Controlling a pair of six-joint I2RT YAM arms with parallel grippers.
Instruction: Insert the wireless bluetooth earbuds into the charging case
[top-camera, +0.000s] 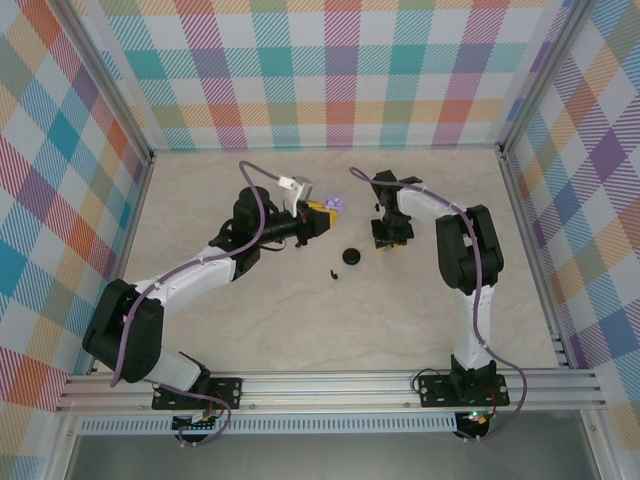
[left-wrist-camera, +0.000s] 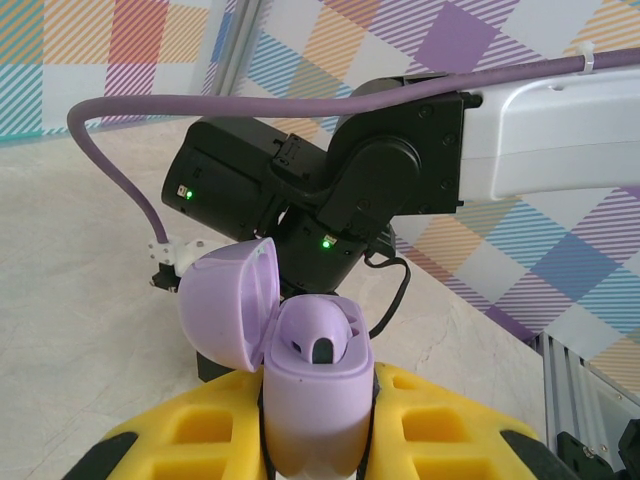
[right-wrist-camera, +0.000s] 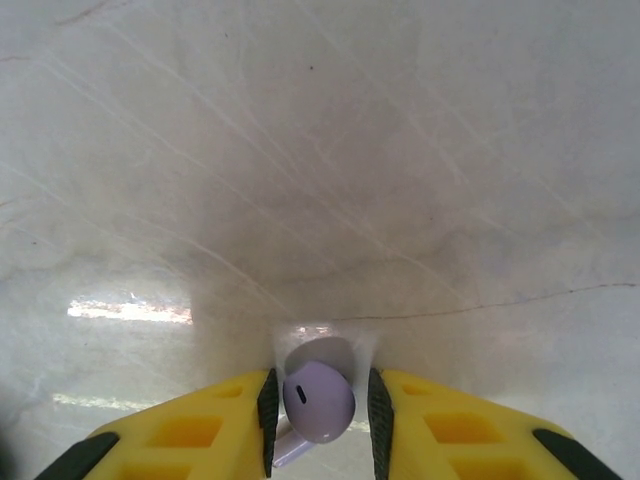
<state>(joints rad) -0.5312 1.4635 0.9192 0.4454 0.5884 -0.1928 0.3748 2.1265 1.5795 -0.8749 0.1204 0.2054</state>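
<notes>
My left gripper (left-wrist-camera: 315, 445) is shut on the lilac charging case (left-wrist-camera: 312, 395), held up off the table with its lid (left-wrist-camera: 225, 305) swung open to the left. One lilac earbud (left-wrist-camera: 320, 335) sits in a socket of the case. In the top view the case (top-camera: 337, 204) is at the left gripper (top-camera: 320, 216). My right gripper (right-wrist-camera: 323, 398) is down at the table (right-wrist-camera: 320, 150), with a lilac earbud (right-wrist-camera: 318, 402) lying between its fingers. The left pad (right-wrist-camera: 268, 405) is against the bud and a small gap shows at the right pad. The right gripper (top-camera: 390, 240) is right of centre.
A round black case (top-camera: 351, 257) lies on the table (top-camera: 300, 320) between the two grippers, with a small black earbud (top-camera: 334, 272) just in front of it. The right arm's wrist (left-wrist-camera: 400, 170) is close behind the lilac case. Checked walls enclose the table.
</notes>
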